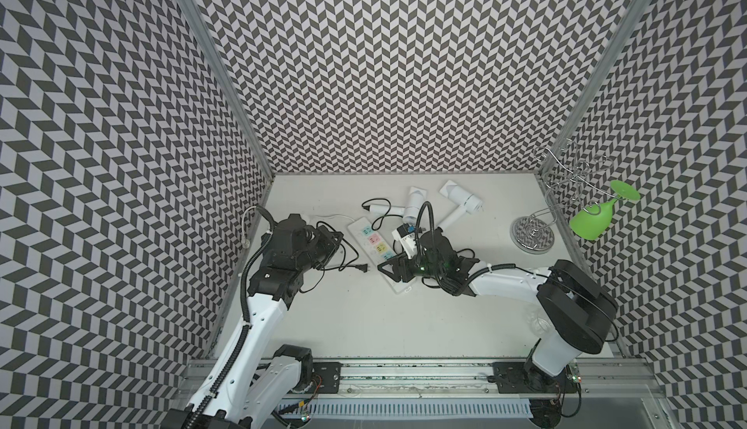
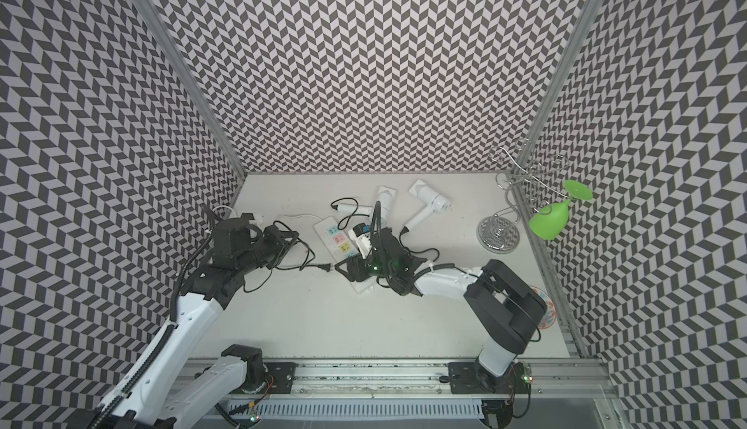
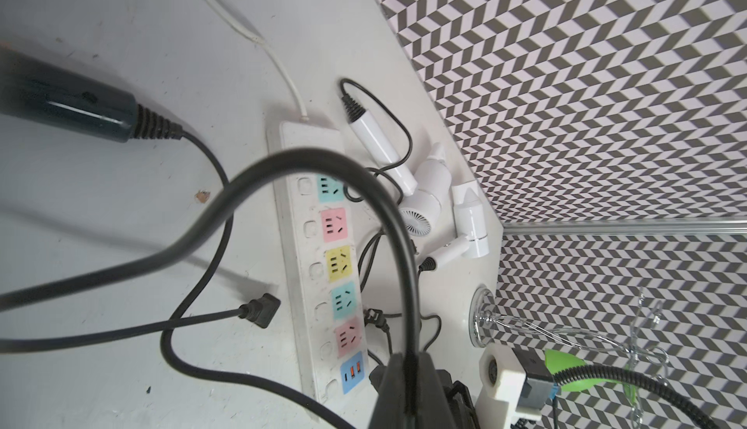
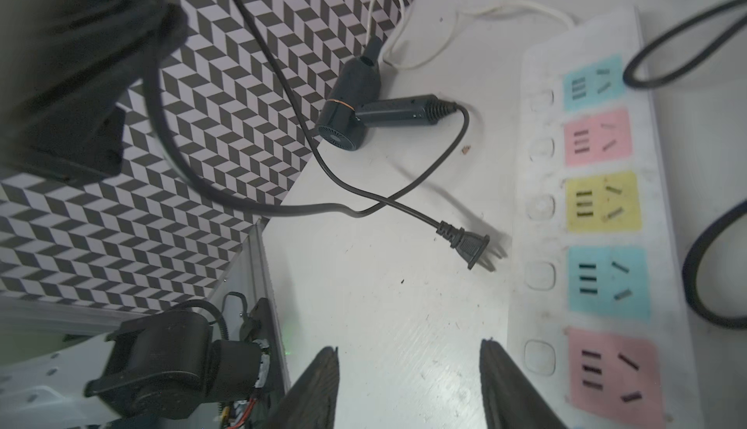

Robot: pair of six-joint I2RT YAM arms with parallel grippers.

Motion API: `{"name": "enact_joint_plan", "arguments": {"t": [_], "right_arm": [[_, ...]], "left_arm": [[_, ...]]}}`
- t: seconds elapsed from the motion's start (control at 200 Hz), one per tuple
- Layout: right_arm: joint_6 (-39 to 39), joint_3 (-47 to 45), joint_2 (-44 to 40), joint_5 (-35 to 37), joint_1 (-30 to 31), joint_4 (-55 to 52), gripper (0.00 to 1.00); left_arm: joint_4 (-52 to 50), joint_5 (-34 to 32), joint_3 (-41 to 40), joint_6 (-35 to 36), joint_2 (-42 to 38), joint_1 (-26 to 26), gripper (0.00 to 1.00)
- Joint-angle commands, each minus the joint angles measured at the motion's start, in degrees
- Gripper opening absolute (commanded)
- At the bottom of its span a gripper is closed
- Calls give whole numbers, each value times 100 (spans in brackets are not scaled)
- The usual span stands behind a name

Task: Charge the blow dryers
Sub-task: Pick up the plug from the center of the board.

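Right wrist view: your right gripper [image 4: 408,390] hangs low over the table [image 4: 384,305], jaws abt half apart w/ nothing btwn them. The two-prong plug [image 4: 471,245] hangs tilted just ahead, right beside the power strip [image 4: 541,318], prongs aimed at its edge. Looks to me like the open jaws are lined up to come in on that plug. In the left wrist view your left gripper [image 3: 406,386] is clamped tight on the black cord [image 3: 307,156], w/ a loop of it raised off the table. That's prob. to take up slack so the plug end hangs free for the other arm. The dark dryer [image 4: 347,116] it belongs to lies on its side at the table edge by the patterned wall, apart from the strip. It has a blue-black body, thin copper ring, round rear grille, and a handle pointing toward the strip w/ a ribbed strain relief. The two white dryers [image 1: 414,204] lie at the back of the table past the strip, cords curled beside them. Every one of the pastel sockets [image 4: 604,200] I can see is empty, so I'd say no dryer is plugged in yet.
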Motion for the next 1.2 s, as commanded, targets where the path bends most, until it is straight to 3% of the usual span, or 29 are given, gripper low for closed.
{"name": "enact_joint_plan", "arguments": {"t": [0.0,0.22,0.411,0.801,1.117,1.192], "right_arm": [[-1497,-30,-135,265,55,570,56],[-2613,460,298,148,72,658,55],[-2713,944,761,73,132,956,53],[-2204,2127,2033,642,424,1069,47],[-1793,2626,2656,408,616,1349,47],[-1715,2605,2725,475,618,1516,40]], "left_arm": [[327,754,280,345,-175,254,0],[1125,1854,288,714,-369,625,0],[1755,2923,485,959,-229,759,0],[2067,3730,599,1119,-350,933,0],[1902,4019,644,1311,-438,1007,0],[1902,4054,608,1323,-447,1044,0]]}}
